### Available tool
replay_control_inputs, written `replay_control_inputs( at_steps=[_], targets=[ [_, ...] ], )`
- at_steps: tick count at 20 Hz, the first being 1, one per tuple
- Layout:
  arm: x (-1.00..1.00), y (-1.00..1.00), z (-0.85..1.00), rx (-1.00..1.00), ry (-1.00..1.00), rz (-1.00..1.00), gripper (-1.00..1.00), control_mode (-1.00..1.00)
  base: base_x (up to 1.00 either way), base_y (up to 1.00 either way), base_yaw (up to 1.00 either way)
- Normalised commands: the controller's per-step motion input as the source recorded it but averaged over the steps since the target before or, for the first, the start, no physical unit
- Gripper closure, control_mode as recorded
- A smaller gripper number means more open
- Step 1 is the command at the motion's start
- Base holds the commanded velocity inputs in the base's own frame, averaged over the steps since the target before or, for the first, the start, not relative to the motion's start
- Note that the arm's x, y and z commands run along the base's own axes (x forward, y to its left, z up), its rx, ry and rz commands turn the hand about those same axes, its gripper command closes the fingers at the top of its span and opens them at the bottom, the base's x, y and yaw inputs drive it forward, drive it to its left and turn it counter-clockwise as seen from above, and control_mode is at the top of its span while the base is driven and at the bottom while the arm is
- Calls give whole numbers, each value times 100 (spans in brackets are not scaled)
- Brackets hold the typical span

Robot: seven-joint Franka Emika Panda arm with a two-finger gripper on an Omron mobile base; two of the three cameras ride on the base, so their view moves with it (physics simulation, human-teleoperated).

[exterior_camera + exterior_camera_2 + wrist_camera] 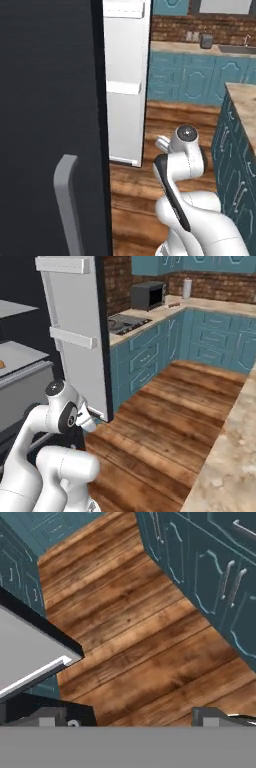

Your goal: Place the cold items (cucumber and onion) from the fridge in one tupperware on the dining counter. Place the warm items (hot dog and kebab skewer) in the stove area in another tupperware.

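Observation:
The black fridge (50,100) stands at the left, its right door (75,336) swung open to show white bins. Grey shelves (20,356) show inside. A small orange bit (1,363) lies on one shelf at the picture's edge; I cannot tell what it is. My gripper (130,718) is open and empty, held low over the wooden floor beside the open door's bottom edge. The stove area (125,322) lies beyond the door. The dining counter (230,456) runs along the right. Cucumber, hot dog, kebab skewer and tupperware are out of view.
The fridge's left door is open, with a grey handle (67,200). A black microwave (147,295) stands past the stove, a small reddish thing (172,304) beside it. Teal cabinets (200,80) line the far wall. Wooden floor (165,421) lies between fridge and dining counter.

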Motion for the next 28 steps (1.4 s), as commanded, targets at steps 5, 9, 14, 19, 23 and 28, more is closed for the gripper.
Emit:
replay_control_inputs(
  at_steps=[5,9,14,19,23,28],
  targets=[
    [0,0,0,0,0,0,-100,100,62,-5,63],
    [0,0,0,0,0,0,-100,100,100,-34,50],
    [0,0,0,0,0,0,-100,100,48,-3,56],
    [0,0,0,0,0,0,-100,100,44,0,54],
    [0,0,0,0,0,0,-100,100,76,1,45],
    [0,0,0,0,0,0,-100,100,40,0,47]
  ],
)
